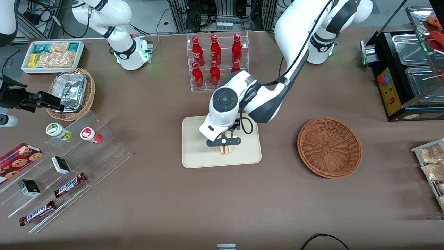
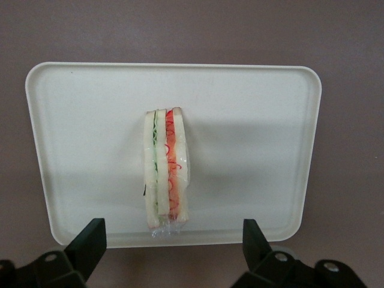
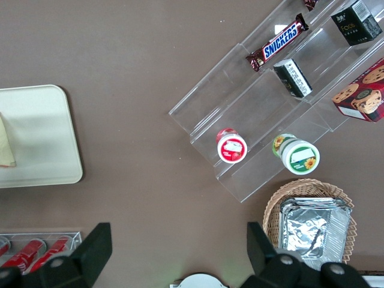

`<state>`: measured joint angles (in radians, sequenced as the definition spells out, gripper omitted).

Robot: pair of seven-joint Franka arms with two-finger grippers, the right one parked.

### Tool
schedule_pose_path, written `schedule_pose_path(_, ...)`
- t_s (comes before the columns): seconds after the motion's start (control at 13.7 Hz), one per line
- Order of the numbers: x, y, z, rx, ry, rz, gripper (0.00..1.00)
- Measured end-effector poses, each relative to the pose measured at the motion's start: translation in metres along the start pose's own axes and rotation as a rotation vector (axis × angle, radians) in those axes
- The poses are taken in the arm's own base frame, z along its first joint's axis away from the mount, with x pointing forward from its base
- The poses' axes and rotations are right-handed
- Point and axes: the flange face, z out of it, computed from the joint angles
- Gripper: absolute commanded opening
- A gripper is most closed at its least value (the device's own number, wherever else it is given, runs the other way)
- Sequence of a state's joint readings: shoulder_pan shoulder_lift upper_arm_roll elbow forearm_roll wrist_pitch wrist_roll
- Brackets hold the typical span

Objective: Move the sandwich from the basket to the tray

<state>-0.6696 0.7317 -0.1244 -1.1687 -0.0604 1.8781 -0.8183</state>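
The sandwich (image 1: 226,150) stands on the beige tray (image 1: 194,146), near the tray's middle, with its red and green cut edge facing up. My left gripper (image 1: 223,141) hovers right above it, open and holding nothing. In the left wrist view the sandwich (image 2: 167,171) rests on the tray (image 2: 252,150) and the gripper (image 2: 173,233) has its black fingers (image 2: 91,235) spread wide apart, clear of the sandwich. The reddish-brown wicker basket (image 1: 329,147) sits empty beside the tray, toward the working arm's end of the table.
A clear rack of red bottles (image 1: 216,60) stands farther from the front camera than the tray. A foil-lined tan basket (image 1: 71,92), a white snack bin (image 1: 52,55) and clear shelves with candy bars (image 1: 69,184) lie toward the parked arm's end. A black food warmer (image 1: 406,73) stands at the working arm's end.
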Motion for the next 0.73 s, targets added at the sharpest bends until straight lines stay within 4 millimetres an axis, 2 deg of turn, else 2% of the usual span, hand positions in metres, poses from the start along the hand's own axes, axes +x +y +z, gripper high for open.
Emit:
schedule_pose_path(0.15,-0.003,-0.008,-0.029,0.013,0.003,-0.005,1.00)
schedule_pose_path(0.29,0.005,-0.027,-0.059,0.031,0.027,-0.028,1.00)
schedule_pose_path(0.44,0.019,-0.056,-0.080,0.074,0.020,0.014,1.00)
schedule_pose_path(0.73,0.056,-0.128,-0.103,0.092,-0.018,0.054,1.00)
